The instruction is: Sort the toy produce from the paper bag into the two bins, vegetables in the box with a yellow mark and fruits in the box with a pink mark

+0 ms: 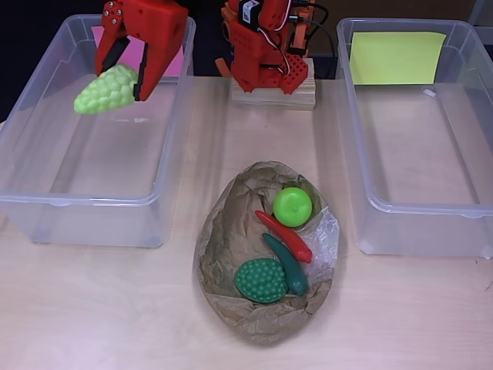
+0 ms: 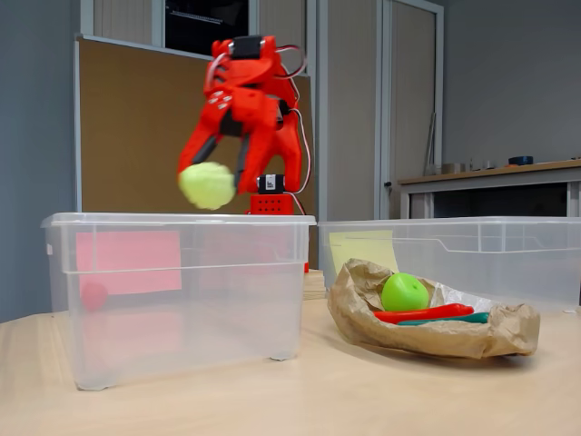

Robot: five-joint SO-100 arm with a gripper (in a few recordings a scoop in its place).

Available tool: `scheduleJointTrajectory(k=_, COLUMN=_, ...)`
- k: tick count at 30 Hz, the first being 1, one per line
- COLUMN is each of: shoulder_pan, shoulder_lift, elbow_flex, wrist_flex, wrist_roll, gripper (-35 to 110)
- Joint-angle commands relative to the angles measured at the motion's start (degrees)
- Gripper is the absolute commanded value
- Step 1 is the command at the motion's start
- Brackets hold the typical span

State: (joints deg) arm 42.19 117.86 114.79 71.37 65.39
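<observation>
**Light-green grape bunch held above the pink-marked bin**

The red two-finger gripper (image 1: 122,73) is seen closed around a pale-green bumpy plastic grape bunch (image 1: 106,89), which is held in the air above the clear plastic bin with the pink paper mark (image 1: 46,202). In the fixed view the gripper (image 2: 218,173) and the bunch (image 2: 207,185) are seen well above that bin's rim (image 2: 172,220), over its rear part, near the pink mark (image 1: 137,54).

To the right of the pink-marked bin in the overhead view, a crumpled brown paper bag (image 1: 231,239) is laid open on the pale wooden table (image 1: 100,308). Inside the bag a bright-green round toy apple (image 1: 293,206) is found at the upper right, with a red toy chili pepper (image 1: 283,236) just below it, a dark-green slender toy vegetable (image 1: 288,264) beside the pepper, and a dark-green bumpy round piece (image 1: 260,280) at the lower part, touching the slender one.

Farther right of the bag, the clear plastic bin with the yellow paper mark (image 1: 362,177) is placed; the yellow mark (image 1: 396,57) is seen at its far end.

The red arm base (image 1: 266,54) is mounted on a wooden block (image 1: 273,96) behind the bag, between the two bins.
</observation>
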Motion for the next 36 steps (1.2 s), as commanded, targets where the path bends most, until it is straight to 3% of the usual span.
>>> scheduleJointTrajectory(k=1, shoulder_pan=8.44, shoulder_lift=-0.88, elbow_flex=2.99, wrist_flex=-1.76, wrist_roll=1.23, gripper=26)
scheduleJointTrajectory(k=10, shoulder_pan=17.4, shoulder_lift=-17.23, elbow_flex=10.37, wrist_flex=-13.89, wrist_roll=1.23, gripper=29)
scheduleJointTrajectory(k=22, shoulder_pan=16.52, shoulder_lift=-23.73, elbow_flex=9.49, wrist_flex=-20.21, wrist_roll=-7.21, gripper=36)
scheduleJointTrajectory(k=30, shoulder_pan=10.9, shoulder_lift=-14.68, elbow_flex=8.26, wrist_flex=-13.54, wrist_roll=-6.24, gripper=36)
scheduleJointTrajectory(k=36, shoulder_pan=0.79, shoulder_lift=-5.36, elbow_flex=4.22, wrist_flex=-7.38, wrist_roll=-7.65, gripper=32)
